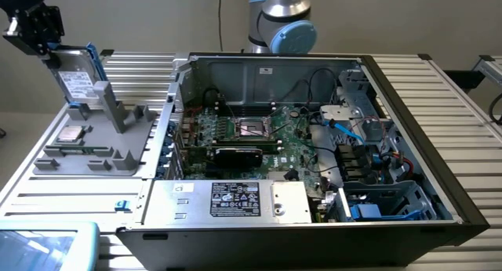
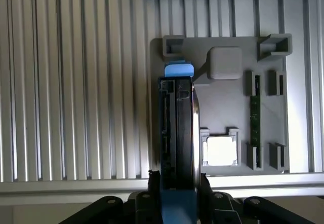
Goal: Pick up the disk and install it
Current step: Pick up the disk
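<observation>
- Gripping the disk (image 1: 79,78) at its upper end, the black gripper (image 1: 52,52) is clamping its fingers, partly closed, on the blue plastic carrier.
- Disk is hanging upright over the grey moulded tray (image 1: 94,156), beside the open computer case (image 1: 408,94).
- Square silver chip (image 1: 70,134) is lying in a tray pocket.
- Ribbed aluminium table (image 1: 462,141) is carrying everything.

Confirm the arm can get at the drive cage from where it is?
Probably yes. The gripper is shut on the disk above the tray; the case is open on top and the drive cage at the exterior view's right looks uncovered. Cables near it may crowd the approach.
</observation>
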You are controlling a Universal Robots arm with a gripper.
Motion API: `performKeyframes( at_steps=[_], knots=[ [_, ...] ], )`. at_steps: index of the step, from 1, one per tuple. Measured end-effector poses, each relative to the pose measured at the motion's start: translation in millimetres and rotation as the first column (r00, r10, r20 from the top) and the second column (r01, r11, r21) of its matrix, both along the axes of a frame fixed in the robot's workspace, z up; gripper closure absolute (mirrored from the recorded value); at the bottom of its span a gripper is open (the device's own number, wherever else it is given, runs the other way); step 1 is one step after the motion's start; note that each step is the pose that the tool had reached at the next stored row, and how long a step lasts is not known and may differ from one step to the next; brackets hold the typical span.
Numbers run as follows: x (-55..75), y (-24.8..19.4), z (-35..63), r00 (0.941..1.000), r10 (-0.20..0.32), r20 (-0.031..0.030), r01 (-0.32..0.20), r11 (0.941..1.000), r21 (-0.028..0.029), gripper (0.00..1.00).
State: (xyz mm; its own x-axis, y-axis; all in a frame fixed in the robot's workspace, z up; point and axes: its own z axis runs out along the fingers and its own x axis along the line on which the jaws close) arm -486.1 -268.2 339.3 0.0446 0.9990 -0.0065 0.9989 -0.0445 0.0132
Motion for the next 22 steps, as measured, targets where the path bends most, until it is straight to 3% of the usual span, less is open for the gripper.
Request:
performKeyframes(
  at_steps=[4,10,18,22],
  knots=[
    [0.2,0.0,15.6,1.0000,0.000,-0.0001,0.000,1.0000,-0.0001,0.63],
    [0.1,0.0,18.6,1.0000,0.000,-0.0001,0.000,1.0000,0.0000,0.63],
    [1.9,0.9,53.4,1.0000,0.000,0.0033,0.000,1.0000,0.0000,0.63],
    [11.7,0.8,69.0,1.0000,0.000,0.0038,0.000,1.0000,0.0004,0.63]
  ],
)
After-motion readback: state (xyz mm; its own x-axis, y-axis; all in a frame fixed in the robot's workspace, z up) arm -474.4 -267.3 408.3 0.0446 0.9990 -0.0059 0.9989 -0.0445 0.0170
